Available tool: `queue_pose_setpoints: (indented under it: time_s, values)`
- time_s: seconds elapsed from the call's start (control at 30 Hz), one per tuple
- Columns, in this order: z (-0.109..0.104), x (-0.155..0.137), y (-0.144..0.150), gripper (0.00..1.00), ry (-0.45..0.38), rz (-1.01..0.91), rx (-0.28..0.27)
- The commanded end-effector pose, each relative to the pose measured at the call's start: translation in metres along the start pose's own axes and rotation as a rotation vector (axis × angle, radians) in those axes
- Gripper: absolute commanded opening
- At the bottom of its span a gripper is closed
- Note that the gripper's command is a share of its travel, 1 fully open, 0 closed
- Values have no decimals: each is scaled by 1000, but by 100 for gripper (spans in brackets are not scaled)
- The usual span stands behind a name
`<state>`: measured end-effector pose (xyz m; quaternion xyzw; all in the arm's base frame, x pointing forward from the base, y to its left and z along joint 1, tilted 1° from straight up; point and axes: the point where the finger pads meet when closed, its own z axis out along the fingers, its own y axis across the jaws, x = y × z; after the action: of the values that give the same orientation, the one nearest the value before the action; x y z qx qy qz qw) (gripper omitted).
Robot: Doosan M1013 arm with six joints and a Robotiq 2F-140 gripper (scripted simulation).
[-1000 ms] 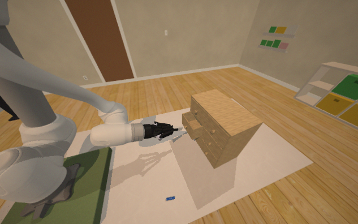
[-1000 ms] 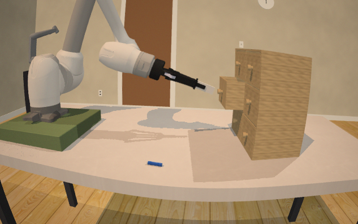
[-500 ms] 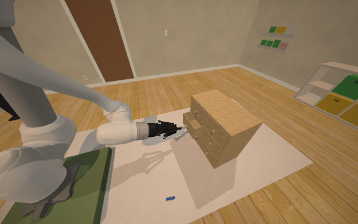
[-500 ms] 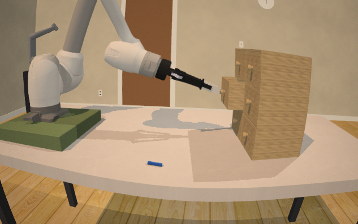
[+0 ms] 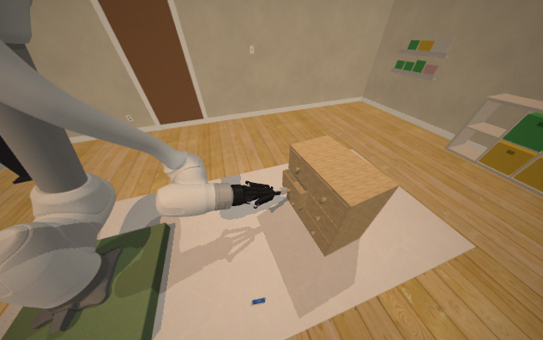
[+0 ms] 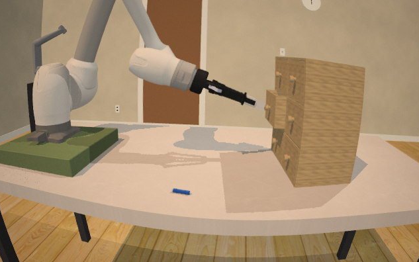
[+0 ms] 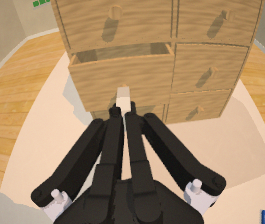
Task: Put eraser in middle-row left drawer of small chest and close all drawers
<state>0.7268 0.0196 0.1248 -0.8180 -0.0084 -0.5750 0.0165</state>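
Over on the far wall, a brown door stands shut in its pale frame, with a white clock up high, cut off by the view's edge. Off to the side, two wall shelves carry green boxes with a yellow one above and a pink one below. Below them, there's a pale storage unit holding a green bin over yellow bins, and all around runs the plank floor.

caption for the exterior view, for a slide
The closed gripper points at the partly open left middle drawer of the wooden chest, a blue object lying on the table.
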Motion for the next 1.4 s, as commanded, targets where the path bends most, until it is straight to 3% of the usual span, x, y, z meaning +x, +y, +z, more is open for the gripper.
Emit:
queue_pose_setpoints:
  time_s: [0.0,0.67,1.37]
  values:
    - [9,2,0,0,-2,-1,-1]
    - [27,9,0,0,-2,-1,-1]
    - [30,10,0,0,-2,-1,-1]
